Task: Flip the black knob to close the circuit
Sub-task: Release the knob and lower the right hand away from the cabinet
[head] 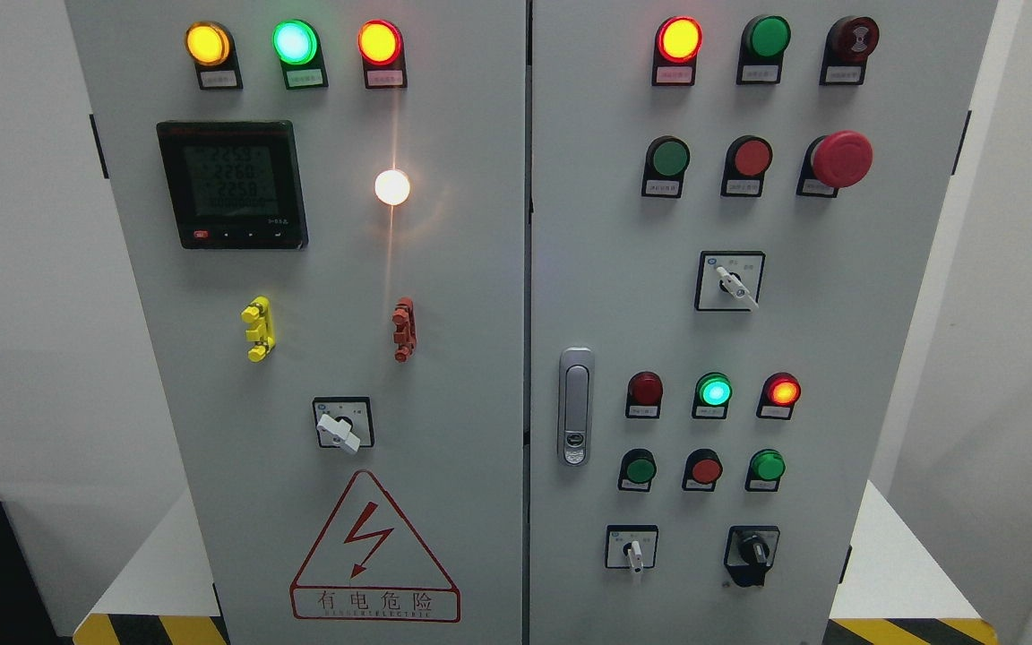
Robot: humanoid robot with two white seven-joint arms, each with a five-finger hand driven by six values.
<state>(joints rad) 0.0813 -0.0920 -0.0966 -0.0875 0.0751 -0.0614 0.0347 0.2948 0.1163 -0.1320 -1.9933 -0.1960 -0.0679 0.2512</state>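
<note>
Black knob (753, 548) is sitting at the lower right of the grey cabinet (444, 269), right of a white-handled switch (632, 548), its grip pointing roughly downward, while neither hand is showing, so finger state and nearer arm cannot be told.

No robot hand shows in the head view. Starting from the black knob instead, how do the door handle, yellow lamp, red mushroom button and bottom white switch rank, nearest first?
From the black knob:
1. white switch, just left of it
2. door handle, centre
3. red mushroom button, upper right
4. yellow lamp, top left
</note>
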